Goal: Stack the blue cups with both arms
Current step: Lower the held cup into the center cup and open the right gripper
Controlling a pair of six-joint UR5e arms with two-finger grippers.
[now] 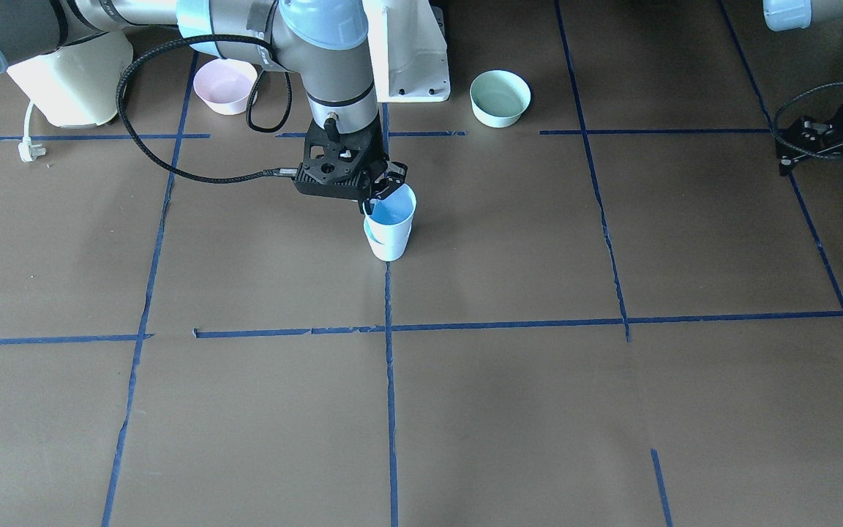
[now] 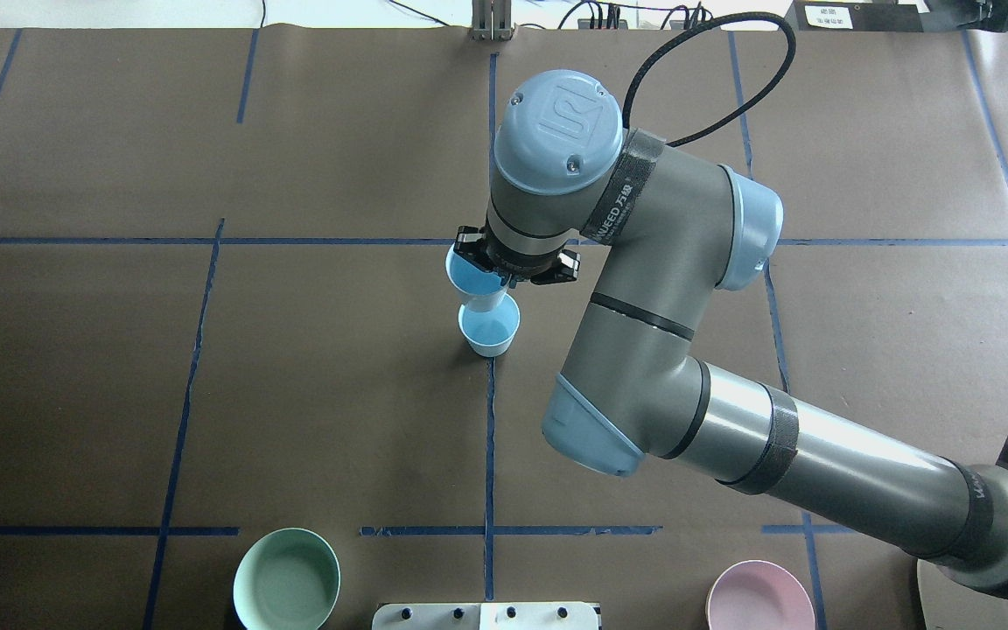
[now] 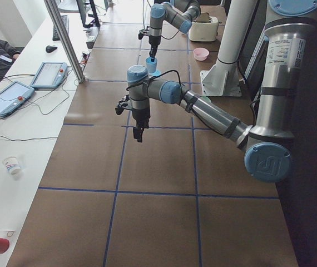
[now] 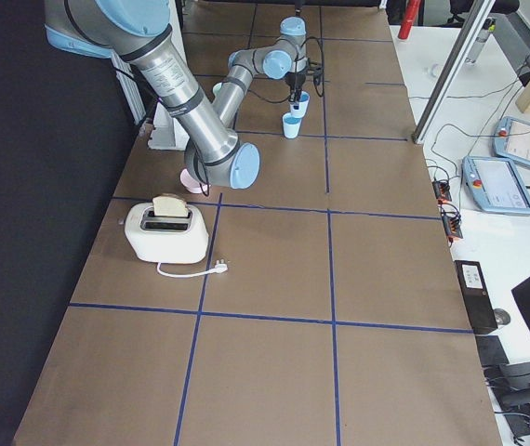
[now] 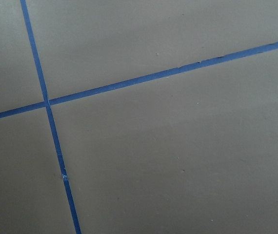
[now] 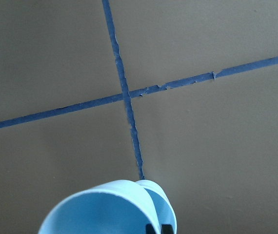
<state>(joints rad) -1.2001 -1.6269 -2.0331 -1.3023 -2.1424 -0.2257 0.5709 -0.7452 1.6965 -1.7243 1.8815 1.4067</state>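
Brown paper crossed by a blue tape grid covers the table. A toaster, a pink bowl and a green bowl line the robot's edge, well apart from the cups. The right gripper pinches the rim of the upper cup, just above the lower cup, which stands mid-table. The left gripper hangs over bare paper, and it is wide open.

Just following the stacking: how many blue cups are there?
2. The right gripper holds one cup at mid-table; the other cup stands on the table just beneath it. Nothing suggests hidden ones.
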